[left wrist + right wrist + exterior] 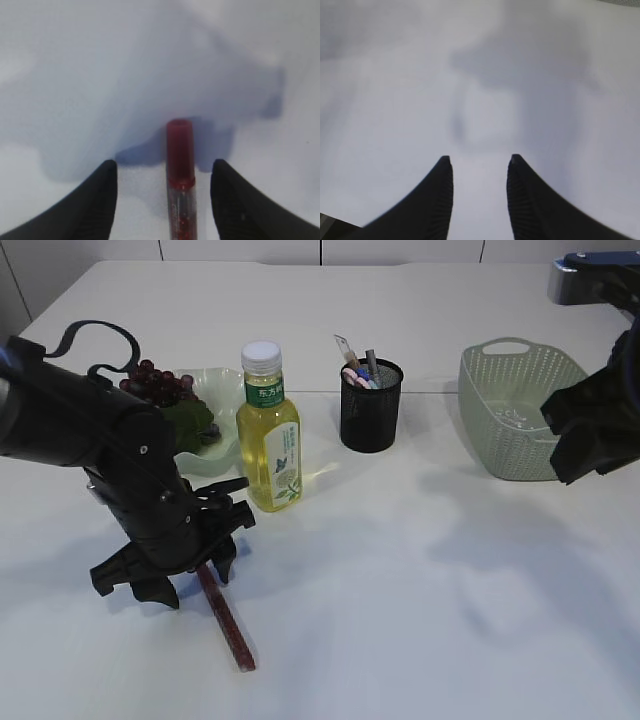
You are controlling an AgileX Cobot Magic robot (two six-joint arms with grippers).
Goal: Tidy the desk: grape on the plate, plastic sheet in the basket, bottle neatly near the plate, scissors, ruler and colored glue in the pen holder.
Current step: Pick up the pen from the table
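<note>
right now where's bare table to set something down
Free: the wide front right stretch below the pen holder and basket, and the gap between those two. Crowded: the left, where plate, bottle, left gripper and glue stick bunch together.

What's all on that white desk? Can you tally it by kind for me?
Grape bunch: 1
Plate: 1
Bottle: 1
Pen holder: 1
Basket: 1
Red glue stick: 1, lying between the open left gripper fingers
Total: 6, leaving aside the stationery in the holder, too small to count.
</note>
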